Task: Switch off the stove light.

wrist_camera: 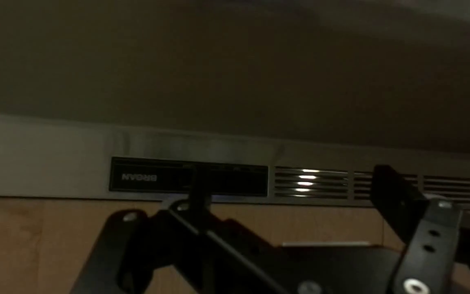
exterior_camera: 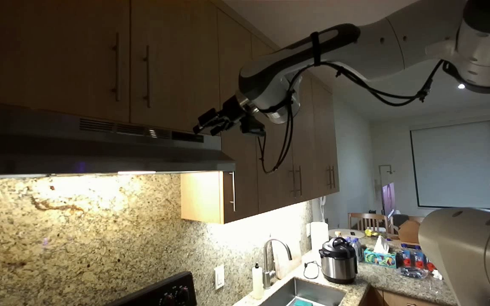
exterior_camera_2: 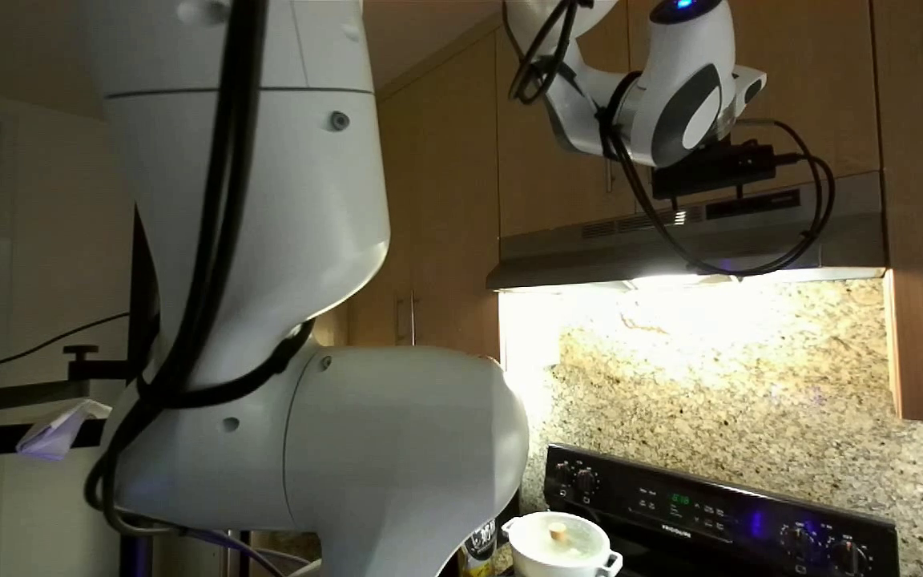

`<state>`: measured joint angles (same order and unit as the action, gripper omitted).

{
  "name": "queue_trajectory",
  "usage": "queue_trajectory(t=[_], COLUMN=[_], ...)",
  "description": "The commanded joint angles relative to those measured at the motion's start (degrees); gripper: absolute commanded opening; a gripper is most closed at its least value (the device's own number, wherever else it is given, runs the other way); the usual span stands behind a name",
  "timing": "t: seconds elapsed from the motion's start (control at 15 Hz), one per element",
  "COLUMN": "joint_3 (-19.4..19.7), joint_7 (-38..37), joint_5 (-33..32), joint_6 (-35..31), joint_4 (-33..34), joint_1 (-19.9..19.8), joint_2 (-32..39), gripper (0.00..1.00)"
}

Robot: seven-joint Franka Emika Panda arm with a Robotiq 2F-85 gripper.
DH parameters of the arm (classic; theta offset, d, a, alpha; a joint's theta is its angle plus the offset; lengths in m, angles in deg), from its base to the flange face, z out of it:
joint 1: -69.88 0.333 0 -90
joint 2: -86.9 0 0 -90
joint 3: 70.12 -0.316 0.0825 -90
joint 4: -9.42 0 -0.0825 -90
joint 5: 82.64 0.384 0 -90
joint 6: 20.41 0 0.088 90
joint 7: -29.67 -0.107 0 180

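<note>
Holding nothing between my wide-spread fingers (wrist_camera: 397, 203), I should square one tip to the switch, hard to see but probably on the black panel (wrist_camera: 174, 175) of the hood (exterior_camera: 104, 148), then nudge gently until the stove light (exterior_camera_2: 666, 281) glowing underneath goes dark.

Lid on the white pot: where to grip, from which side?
Likely the tan knob, pinched by its sides from above: it sticks up from the middle of the lid, which looks roughly level on the white pot.
</note>
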<state>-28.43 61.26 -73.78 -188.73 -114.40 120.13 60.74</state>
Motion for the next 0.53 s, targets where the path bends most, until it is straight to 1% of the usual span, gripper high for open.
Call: queue_trajectory(t=[0.0, 0.2, 0.4, 0.47], joint_3=[-0.4, -0.6, 0.3, 0.2], joint_7=[0.9, 0.9, 1.4, 1.2], joint_5=[1.3, 1.3, 1.6, 1.5], joint_6=[0.1, 0.1, 0.8, 0.3], joint_4=[0.4, 0.5, 1.8, 2.1], joint_1=[-0.4, -0.7, 0.1, -0.2], joint_2=[0.6, 1.0, 1.7, 2.4], gripper=[1.00, 1.00, 1.00, 1.00])
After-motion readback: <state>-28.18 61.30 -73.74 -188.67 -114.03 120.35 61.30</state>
